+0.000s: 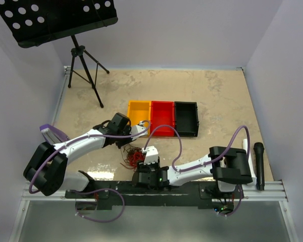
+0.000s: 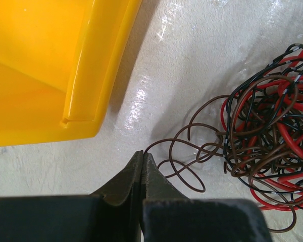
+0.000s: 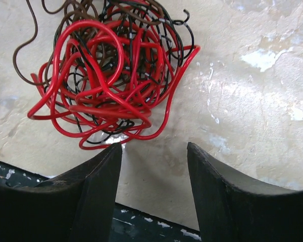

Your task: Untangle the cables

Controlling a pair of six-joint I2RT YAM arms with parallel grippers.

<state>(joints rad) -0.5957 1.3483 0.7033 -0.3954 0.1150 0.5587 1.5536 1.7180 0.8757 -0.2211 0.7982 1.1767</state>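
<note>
Right tool (image 3: pixel 154 147), jaws spread and empty, hangs over the bench (image 3: pixel 252 101) with the cables (image 3: pixel 111 75) in one red, black and brown knot at its 11 o'clock, the lowest red loop just beside one finger. Left tool (image 2: pixel 143 157) is pressed together, the knot at its 2 o'clock, a brown strand (image 2: pixel 159 143) reaching its tip, pinched or not I cannot tell. Untangling looks barely begun; next the right tool should close on one outer loop and pull away.
</note>
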